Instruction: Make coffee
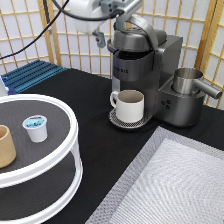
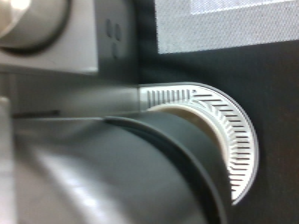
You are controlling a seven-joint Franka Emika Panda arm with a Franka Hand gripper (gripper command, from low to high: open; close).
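Black tabletop w/ a paper screen behind is carrying a coffee machine (image 1: 145, 75), a mug (image 1: 129, 105) on its drip tray, and a round white stand (image 1: 70, 150). Claw (image 1: 111, 36) is hovering at the machine's top handle; can't tell if fingers are wide or narrow, and it's holding nothing visible. Risk, imo: pushing off-center on the handle, slipping, nudging the machine. Coffee pod (image 1: 36, 127) is sitting upright on the stand, well apart from the claw, toward the exterior view's bottom left.
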